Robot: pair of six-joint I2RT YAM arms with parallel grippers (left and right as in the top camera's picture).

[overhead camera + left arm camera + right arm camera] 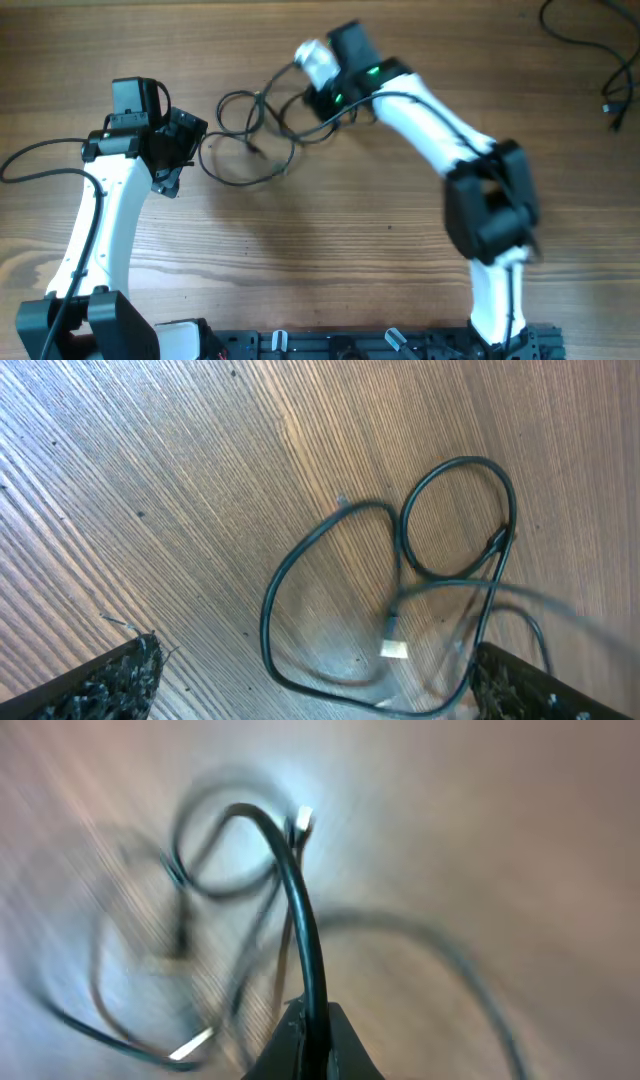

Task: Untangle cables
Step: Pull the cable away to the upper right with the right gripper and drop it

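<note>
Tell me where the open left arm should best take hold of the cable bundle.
Probably the big outer loop of the cables, approached from straight above. It lies flat on the wood table, clear of the crossings. The left gripper frames it with open jaws, while the right gripper already pinches another strand.

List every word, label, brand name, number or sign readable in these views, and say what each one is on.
None: no text is readable in any view.
Cables and their plug ends: no markings visible.
Right gripper, shut on a cable: blurred, no lettering.
Left gripper: no lettering shows.
Right arm's green light: a glow, not a sign.
</note>
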